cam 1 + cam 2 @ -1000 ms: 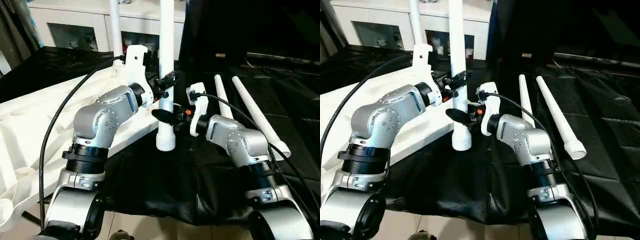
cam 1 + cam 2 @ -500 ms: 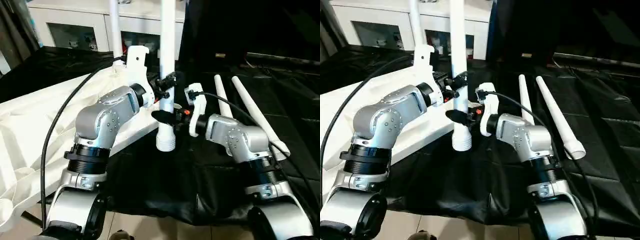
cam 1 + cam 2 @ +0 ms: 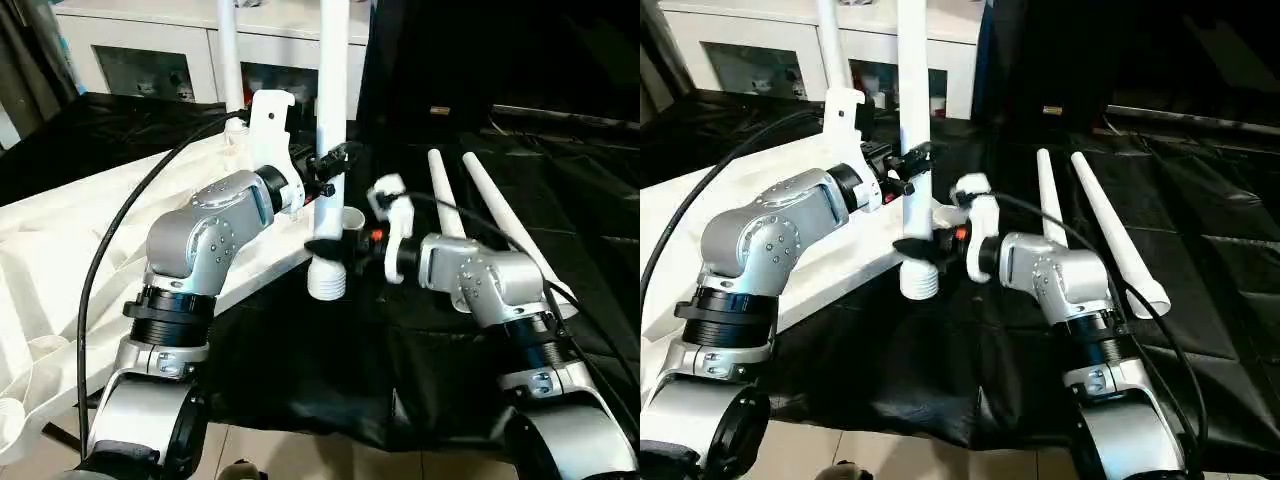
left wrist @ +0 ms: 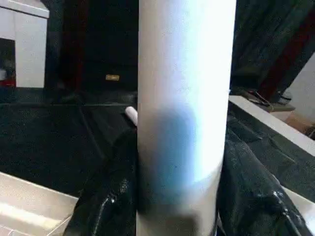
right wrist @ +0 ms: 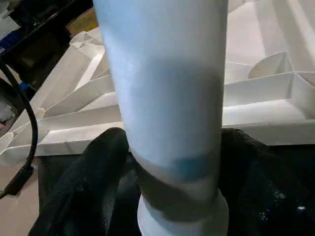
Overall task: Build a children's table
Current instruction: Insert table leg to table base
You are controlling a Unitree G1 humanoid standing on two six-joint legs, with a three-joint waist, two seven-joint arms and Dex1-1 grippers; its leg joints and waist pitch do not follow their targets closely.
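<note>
The children's table top (image 3: 60,250) lies upside down on the left with its ribbed underside up. One white leg (image 3: 229,55) stands upright in a far corner. A second leg (image 3: 332,90) is upright at the top's near corner, its threaded end (image 3: 327,281) hanging over the black cloth. My left gripper (image 3: 330,172) is shut on this leg, with its fingers (image 4: 108,196) pressed against the tube. Lower down, my right gripper (image 3: 330,247) stands open, its fingers (image 5: 106,167) close on either side of the leg. Two loose legs (image 3: 445,200) (image 3: 510,230) lie to the right.
A black cloth (image 3: 330,370) covers the work surface, and its front edge drops to a tiled floor. A white cabinet with glass fronts (image 3: 150,55) stands behind the table top. A round socket (image 3: 350,216) shows beside the held leg. Black cables trail from both wrists.
My right gripper has shifted slightly lower on the upright leg, uncovering the round socket beside it. The leg's lower end has edged a little to the left. My left arm holds still.
</note>
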